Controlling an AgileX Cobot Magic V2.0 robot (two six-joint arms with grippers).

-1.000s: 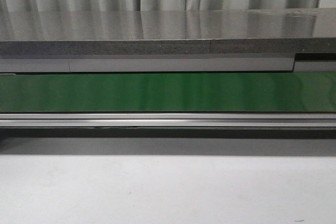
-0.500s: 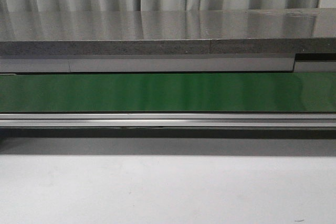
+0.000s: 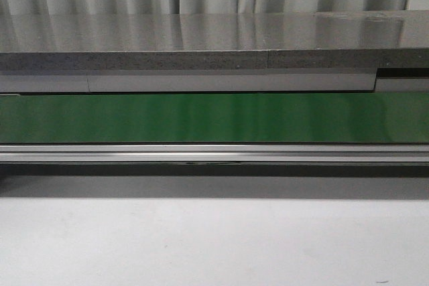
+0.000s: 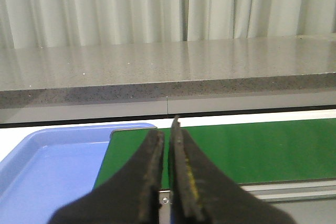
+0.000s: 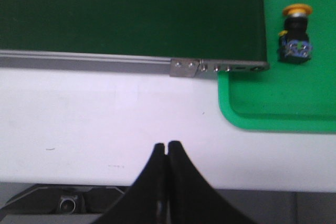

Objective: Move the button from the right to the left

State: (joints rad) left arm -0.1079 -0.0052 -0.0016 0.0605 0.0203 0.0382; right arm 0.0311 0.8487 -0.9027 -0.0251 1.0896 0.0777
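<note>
1. button [image 5: 295, 34] sits in the green tray [image 5: 273, 116], near the tray corner that meets the end of the green belt [image 5: 131, 11]. Seen in the right wrist view only.
2. button lies apart from everything, nothing touching it; orange-yellow cap at one end, dark body at the other, long axis running cap to body. Whether it stands upright or lies on its side, cannot tell.
3. right gripper [image 5: 167, 148] hangs over the white table [image 5: 105, 114], well apart from the green tray and the button, camera looking down onto the belt's metal rail [image 5: 105, 60].
4. right fingers [image 5: 178, 169] pressed together, holding nothing.
5. left gripper [image 4: 167, 135] is held level, pointing across the green belt [image 4: 252, 150] toward the grey counter [image 4: 168, 66], with a blue tray [image 4: 52, 171] beside the belt end.
6. left fingers [image 4: 149, 166] near-closed, only a thin slit between them, nothing gripped.
7. front view: belt [image 3: 214, 117], counter, white table only; no arm in it.
</note>
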